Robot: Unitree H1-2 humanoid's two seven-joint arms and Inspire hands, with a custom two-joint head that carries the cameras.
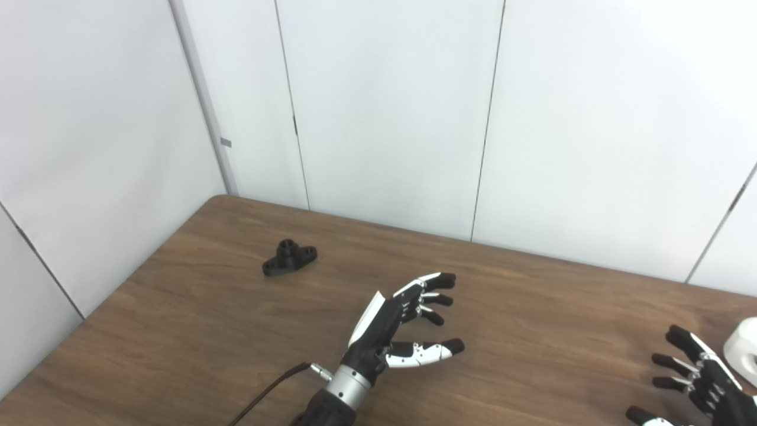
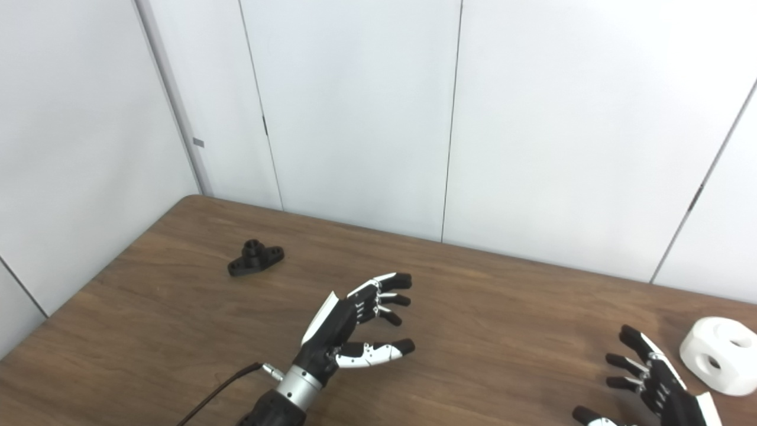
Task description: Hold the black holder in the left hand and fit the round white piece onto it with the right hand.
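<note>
The fingers [image 2: 390, 291] of the left hand [image 2: 355, 322] were spread apart and gently curled, with the thumb held out below them, and they gripped nothing. That hand sat low in the middle of the frame, palm turned toward the right side, over the bare wooden surface [image 2: 502, 307]. Its silver wrist and a dark cable ran off toward the bottom edge.

The fingers [image 2: 627, 361] of the right hand [image 2: 656, 384] were also apart and empty, reaching up from the lower right corner, with part of the hand cut off by the bottom edge. The round white piece [image 2: 720, 355] lay on the surface just beside that hand, at the far right of the frame, its holes showing; I could not tell whether the hand touched it. In the left eye view the piece was partly cut off by the right edge.

The black holder [image 1: 289, 258] rested on the surface in the left part of the frame, above and well apart from the left hand, near the back left corner of the surface. Pale wall panels [image 1: 384, 106] filled the upper half of the frame behind it.
</note>
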